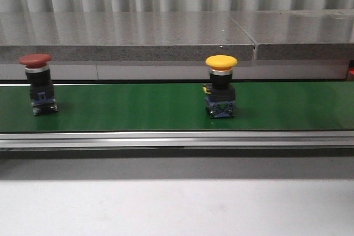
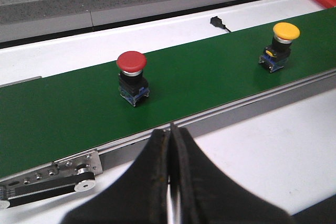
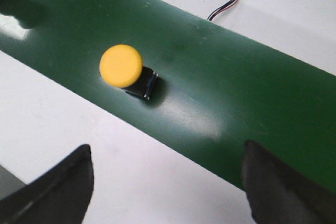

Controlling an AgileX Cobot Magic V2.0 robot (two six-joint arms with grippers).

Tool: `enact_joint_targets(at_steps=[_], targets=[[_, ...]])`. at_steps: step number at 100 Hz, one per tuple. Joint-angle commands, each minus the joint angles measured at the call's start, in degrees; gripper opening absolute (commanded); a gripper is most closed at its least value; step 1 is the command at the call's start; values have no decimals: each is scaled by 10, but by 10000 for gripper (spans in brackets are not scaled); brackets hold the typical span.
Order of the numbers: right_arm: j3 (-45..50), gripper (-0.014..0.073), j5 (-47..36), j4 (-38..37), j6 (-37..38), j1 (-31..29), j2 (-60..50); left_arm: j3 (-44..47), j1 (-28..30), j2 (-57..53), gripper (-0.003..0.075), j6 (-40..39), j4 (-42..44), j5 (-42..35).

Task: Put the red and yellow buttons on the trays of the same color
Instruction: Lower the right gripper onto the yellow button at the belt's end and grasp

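Green conveyor belt (image 1: 138,109) along the counter, carrying red button (image 1: 37,83) upright near its left end and yellow button (image 1: 220,85) upright right of middle. Left gripper (image 2: 171,145) jaws clenched, empty; right gripper (image 3: 168,177) jaws released, above yellow button.

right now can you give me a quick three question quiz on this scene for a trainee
1. True or false: the red button and the yellow button both stand upright on the green belt.
2. Which hand is open? A. left hand B. right hand C. neither
3. Fill in: seen from the front, the red button stands to the ____ of the yellow one.

Key: 1 true; 2 B, its fingers are spread wide above the yellow button while the left hand's are pressed together; 3 left.
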Motion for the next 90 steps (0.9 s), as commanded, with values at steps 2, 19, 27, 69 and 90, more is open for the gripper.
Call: enact_joint_targets(at_steps=[2, 19, 27, 69, 90], targets=[[-36, 581, -5, 14, -7, 3, 20, -14, -5, 5, -20, -1, -13, -42], [-64, 581, 27, 14, -7, 3, 71, -14, -5, 5, -20, -1, -13, -42], [-81, 581, 38, 15, -9, 3, 91, -14, -5, 5, -20, -1, -13, -42], [-141, 581, 76, 23, -34, 6, 187, -14, -5, 5, -20, -1, -13, -42], [-141, 581, 73, 23, -48, 14, 224, -14, -5, 5, -20, -1, -13, -42]])
